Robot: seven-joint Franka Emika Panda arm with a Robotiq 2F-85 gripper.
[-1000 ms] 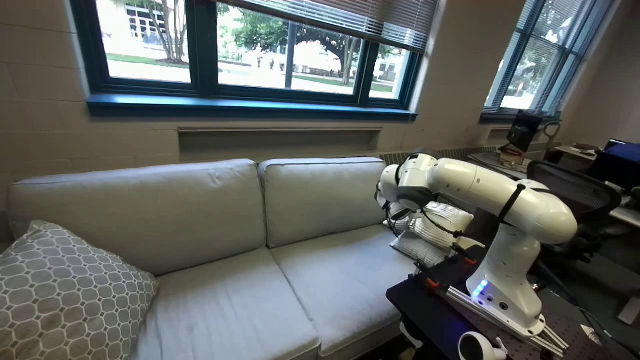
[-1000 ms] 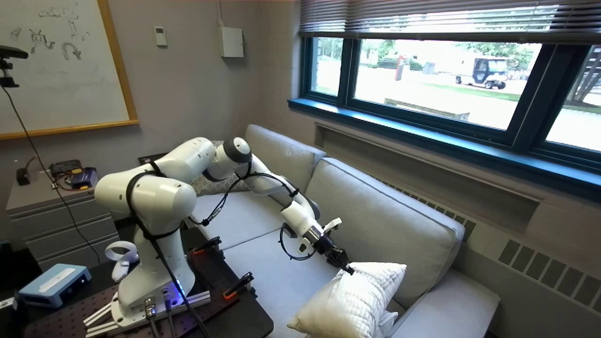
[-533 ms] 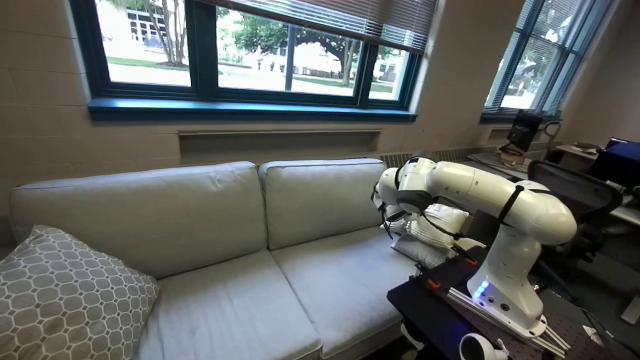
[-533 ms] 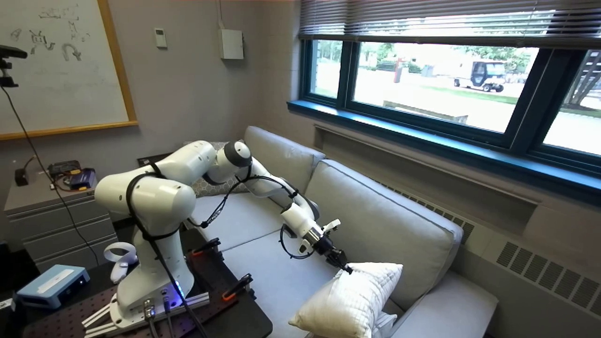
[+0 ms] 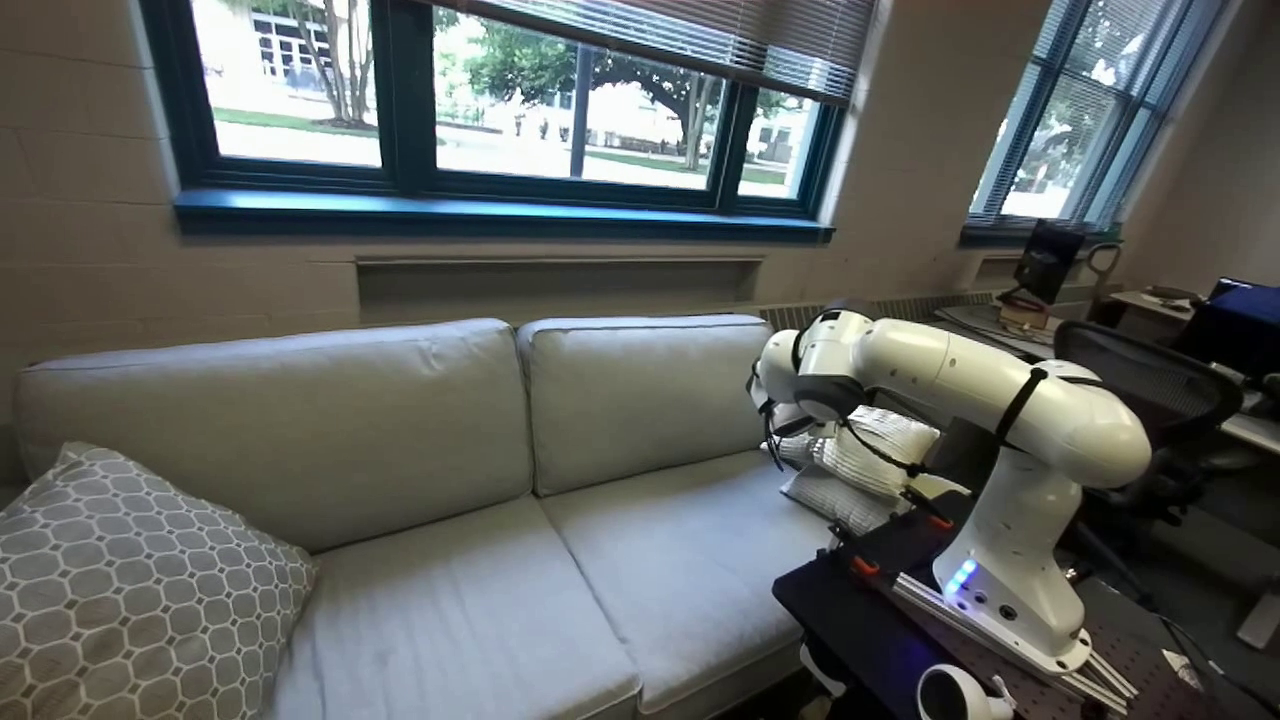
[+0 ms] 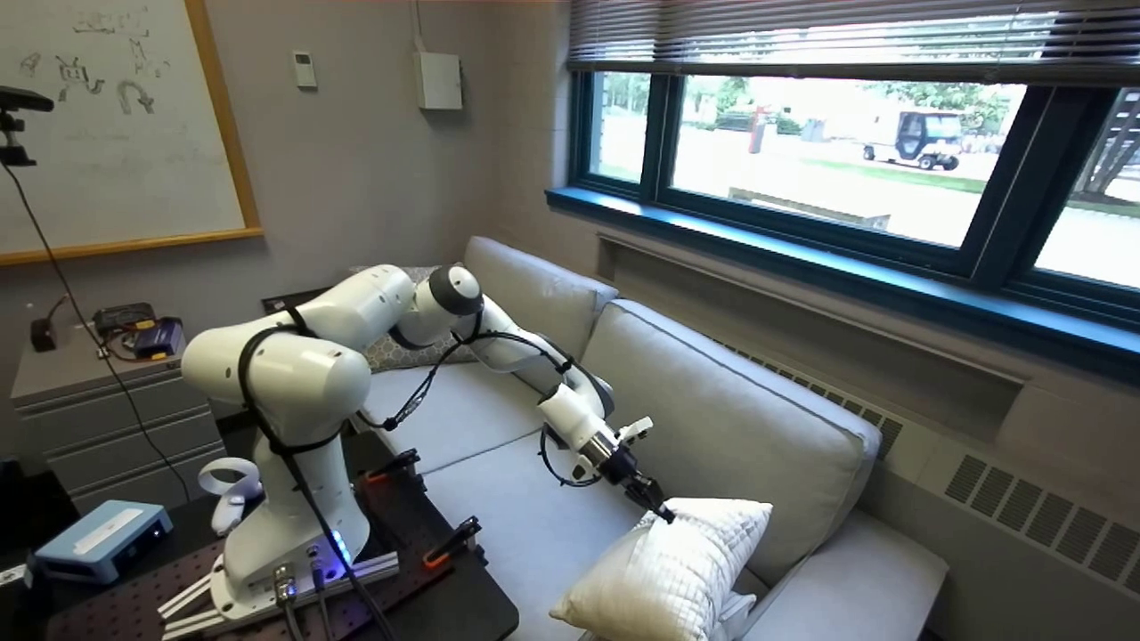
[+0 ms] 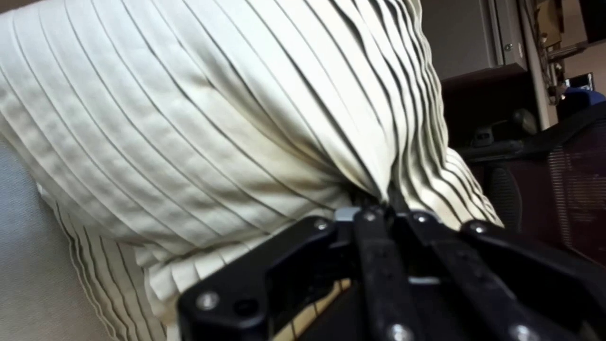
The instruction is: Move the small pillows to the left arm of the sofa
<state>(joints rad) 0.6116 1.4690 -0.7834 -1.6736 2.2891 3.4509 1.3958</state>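
Going left to right in an exterior view: first up is your tool (image 6: 666, 514), pinched narrow on a fold of the top pillow (image 6: 668, 574). That pillow lies below and just ahead of the tool, tilted and squarish, so no long axis to fuss over. Lower down there's the bottom pillow (image 5: 840, 500). Farther right, past the top pillow from your tool, is the sofa arm (image 6: 864, 579); I'm guessing that's the "left" one you want. So the pillow sits between tool and arm, and I'd lift before pushing that way.

Hard to see: your tool's tips vanish into the cloth in the wrist view, so no clue how deep the bite is. Bottom pillow's mostly covered. Sofa arm's cut off low, and the robot arm (image 5: 920, 370) blocks your tool in an exterior view.
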